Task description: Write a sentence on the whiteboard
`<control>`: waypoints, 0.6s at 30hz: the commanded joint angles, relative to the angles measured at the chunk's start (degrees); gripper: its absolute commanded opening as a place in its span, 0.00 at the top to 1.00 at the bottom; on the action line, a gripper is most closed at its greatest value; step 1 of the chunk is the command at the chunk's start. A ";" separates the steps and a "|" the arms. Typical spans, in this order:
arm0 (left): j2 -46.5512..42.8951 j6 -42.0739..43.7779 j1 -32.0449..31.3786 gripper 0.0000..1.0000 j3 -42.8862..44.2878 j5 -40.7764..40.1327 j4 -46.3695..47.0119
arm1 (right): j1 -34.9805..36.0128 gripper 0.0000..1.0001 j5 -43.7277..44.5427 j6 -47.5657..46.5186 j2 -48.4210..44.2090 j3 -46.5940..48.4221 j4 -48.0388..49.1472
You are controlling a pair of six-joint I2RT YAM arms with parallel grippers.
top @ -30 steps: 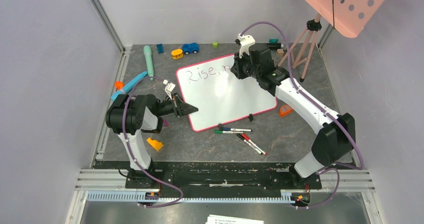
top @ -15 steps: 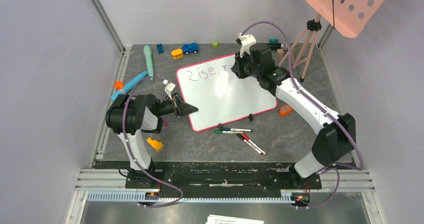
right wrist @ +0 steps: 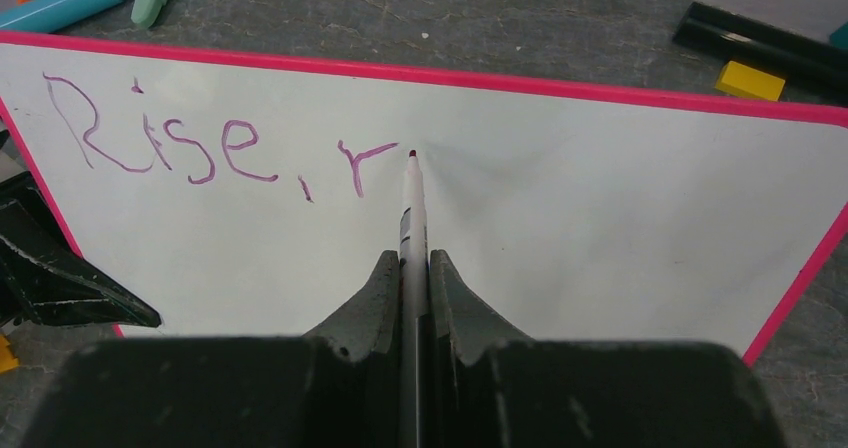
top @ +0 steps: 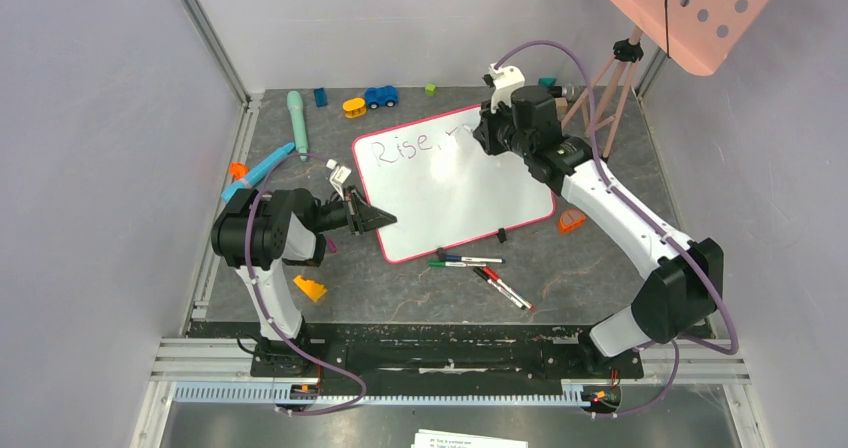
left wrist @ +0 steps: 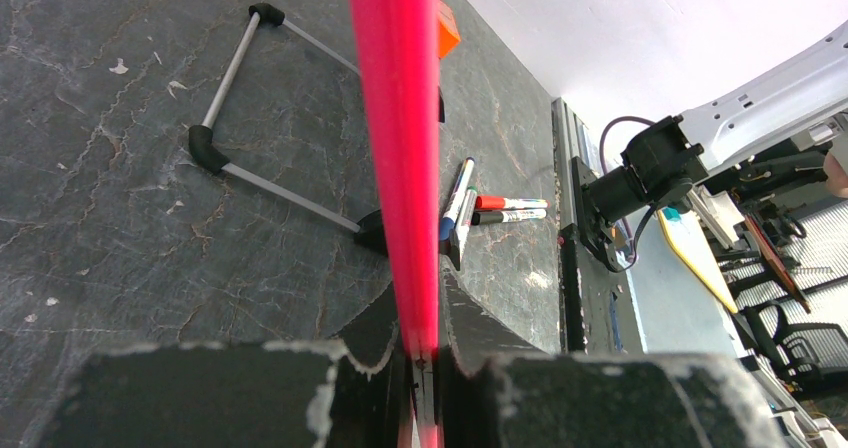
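Though still in fingers (right wrist: 375,293), marker (right wrist: 412,218) rightward.

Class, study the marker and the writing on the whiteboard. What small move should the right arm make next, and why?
Probably start the next letter just right of the "r". The writing on the whiteboard reads only "Rise, r", and the marker, pinched in the right fingers, has its tip beside that "r".

Markers (top: 480,271) lie before whiteboard (top: 450,198); toys (top: 365,100) behind.
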 commanded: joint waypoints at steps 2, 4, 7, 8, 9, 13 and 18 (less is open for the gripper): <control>0.19 5.13 -1.39 0.95 -0.70 4.50 3.36 | -0.33 1.00 -0.75 -1.00 -2.69 -1.97 2.08; 0.15 5.07 -1.42 0.95 -0.70 4.50 3.37 | -0.33 1.00 -0.93 -0.90 -2.69 -2.68 2.13; 0.17 5.16 -1.40 0.95 -0.79 4.54 3.37 | -0.31 1.00 -1.35 -0.66 -2.66 -3.32 2.44; 0.20 5.21 -1.44 0.95 -0.80 4.50 3.37 | -0.30 1.00 -1.53 -0.68 -2.69 -3.43 2.49; 0.19 5.19 -1.40 0.95 -0.81 4.54 3.37 | -0.28 1.00 -1.64 -0.73 -2.51 -3.49 2.61; 0.19 5.22 -1.40 0.95 -0.79 4.54 3.41 | -0.33 1.00 -2.16 -0.54 -2.06 -3.35 2.90; 0.16 5.14 -1.40 0.95 -0.75 4.52 3.37 | -0.28 1.00 -2.37 -0.38 -1.47 -2.61 3.35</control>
